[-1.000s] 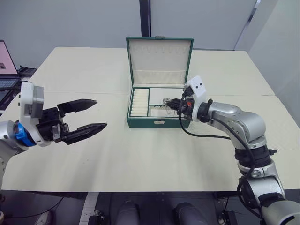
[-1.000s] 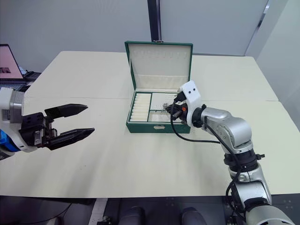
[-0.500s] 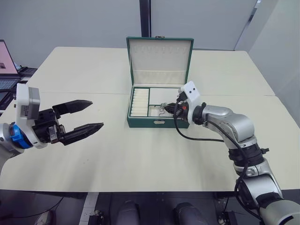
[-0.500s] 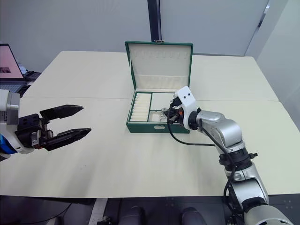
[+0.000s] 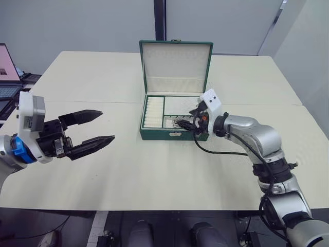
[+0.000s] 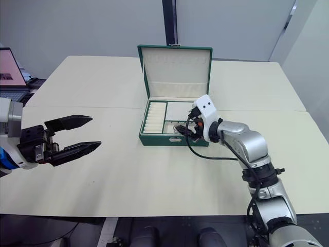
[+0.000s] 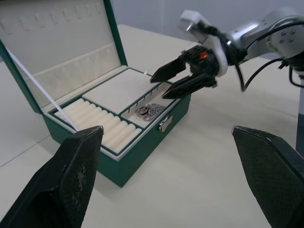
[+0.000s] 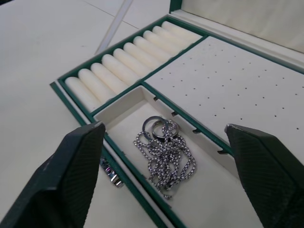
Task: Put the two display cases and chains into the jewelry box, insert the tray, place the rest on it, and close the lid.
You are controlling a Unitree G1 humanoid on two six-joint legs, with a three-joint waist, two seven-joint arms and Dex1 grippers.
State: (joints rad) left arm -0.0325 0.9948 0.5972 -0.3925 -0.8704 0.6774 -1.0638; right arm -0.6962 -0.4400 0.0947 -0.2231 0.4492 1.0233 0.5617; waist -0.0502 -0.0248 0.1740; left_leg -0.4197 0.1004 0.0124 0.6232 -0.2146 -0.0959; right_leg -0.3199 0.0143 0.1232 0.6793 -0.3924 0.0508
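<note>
Eye views: the jewelry box stands mid-surface, lid raised upright at the far side. My right tool hovers at the box's front right corner; my left tool hangs well apart to the left, fingers spread, empty.

Left wrist view: the right tool's fingers are spread over the front compartment of the tray, empty, tips pointing toward the ring rolls.

Right wrist view: the chain cluster lies in that front compartment, directly between and below my spread fingers, released. Judgement: the lid remains; the right arm is nearer, the lid behind the tool.
</note>
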